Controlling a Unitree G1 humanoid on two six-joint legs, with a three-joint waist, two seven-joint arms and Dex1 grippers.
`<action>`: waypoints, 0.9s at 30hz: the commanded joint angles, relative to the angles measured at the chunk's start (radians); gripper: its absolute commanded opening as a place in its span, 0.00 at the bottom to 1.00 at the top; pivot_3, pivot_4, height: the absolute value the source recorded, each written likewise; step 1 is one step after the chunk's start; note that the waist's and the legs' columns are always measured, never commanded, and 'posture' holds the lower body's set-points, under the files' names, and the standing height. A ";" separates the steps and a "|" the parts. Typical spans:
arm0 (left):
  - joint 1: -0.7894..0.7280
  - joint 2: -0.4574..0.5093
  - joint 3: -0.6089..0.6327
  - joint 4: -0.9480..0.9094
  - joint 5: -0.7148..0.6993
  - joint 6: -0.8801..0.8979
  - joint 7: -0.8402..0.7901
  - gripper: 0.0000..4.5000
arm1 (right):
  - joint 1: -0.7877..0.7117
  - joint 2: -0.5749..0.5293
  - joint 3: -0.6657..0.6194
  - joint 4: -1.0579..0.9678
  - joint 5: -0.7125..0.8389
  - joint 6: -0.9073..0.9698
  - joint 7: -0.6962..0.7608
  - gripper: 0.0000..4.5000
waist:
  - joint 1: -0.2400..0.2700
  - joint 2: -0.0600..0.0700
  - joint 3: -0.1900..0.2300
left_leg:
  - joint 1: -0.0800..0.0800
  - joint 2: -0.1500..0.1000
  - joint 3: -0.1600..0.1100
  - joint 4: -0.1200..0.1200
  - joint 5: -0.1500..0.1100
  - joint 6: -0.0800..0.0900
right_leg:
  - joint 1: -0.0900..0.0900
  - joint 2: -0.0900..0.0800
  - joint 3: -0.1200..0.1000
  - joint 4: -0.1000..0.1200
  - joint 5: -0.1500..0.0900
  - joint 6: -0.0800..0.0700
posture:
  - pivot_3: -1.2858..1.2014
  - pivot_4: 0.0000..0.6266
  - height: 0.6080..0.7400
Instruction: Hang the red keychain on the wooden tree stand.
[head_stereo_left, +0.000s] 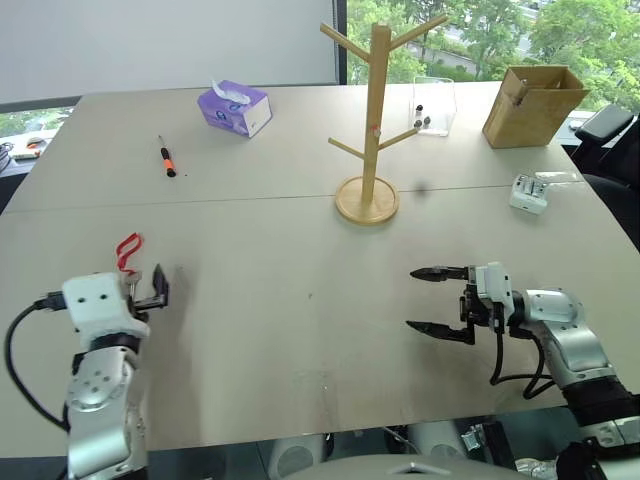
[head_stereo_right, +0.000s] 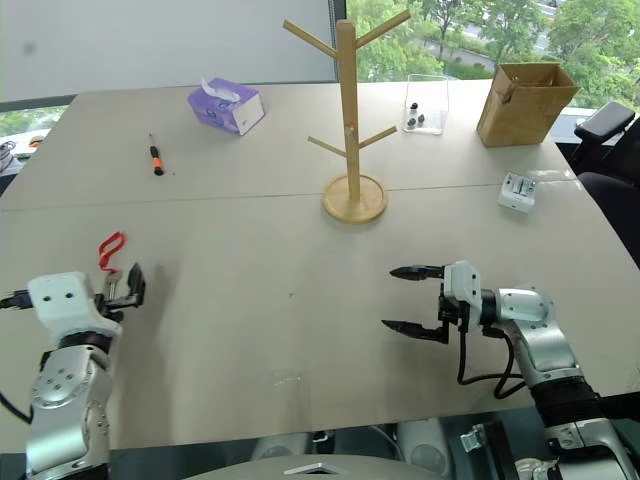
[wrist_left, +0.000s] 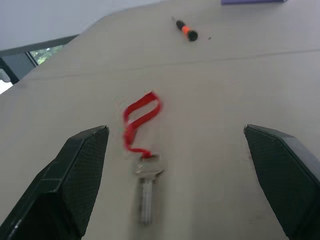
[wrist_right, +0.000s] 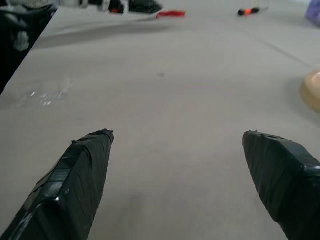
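The red keychain (head_stereo_left: 128, 250), a red strap loop with a silver key (wrist_left: 146, 190), lies flat on the table near the left front. My left gripper (head_stereo_left: 150, 287) is open just above it on the near side, angled down. In the left wrist view the strap (wrist_left: 142, 117) and key lie between the wide-spread fingers (wrist_left: 80, 170), untouched. The wooden tree stand (head_stereo_left: 378, 110) rises upright on its round base (head_stereo_left: 367, 200) at the table's middle back, its pegs bare. My right gripper (head_stereo_left: 413, 298) is open and empty at the right front, pointing left, far from both.
An orange-and-black screwdriver (head_stereo_left: 166, 156) and a purple tissue box (head_stereo_left: 235, 107) lie at the back left. Behind and right of the stand are a clear container (head_stereo_left: 433, 105), a cardboard box (head_stereo_left: 533, 105) and a small white device (head_stereo_left: 528, 193).
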 joint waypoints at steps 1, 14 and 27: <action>-0.018 0.042 0.036 0.061 -0.012 -0.026 -0.025 1.00 | 0.009 0.023 -0.026 -0.012 0.007 -0.045 -0.030 0.99 | 0.000 0.000 0.000 | 0.000 0.000 0.000 0.000 0.000 0.000 | 0.000 0.000 0.000 0.000 0.000 0.000 | 0.52 0.24 1.00; -0.221 0.161 0.026 0.353 -0.031 -0.057 -0.091 1.00 | 0.046 0.071 -0.052 -0.025 0.005 -0.073 -0.135 0.99 | 0.011 -0.002 -0.001 | 0.000 0.000 -0.001 0.000 0.000 0.000 | 0.000 -0.003 -0.004 0.001 0.001 0.000 | 0.52 0.24 1.00; -0.352 0.182 0.051 0.507 -0.156 0.012 -0.145 1.00 | 0.053 0.063 -0.060 -0.034 -0.003 -0.072 -0.185 0.99 | 0.013 -0.002 -0.001 | 0.000 -0.001 0.000 0.000 0.000 -0.001 | 0.001 -0.003 -0.004 0.001 0.002 0.004 | 0.52 0.24 1.00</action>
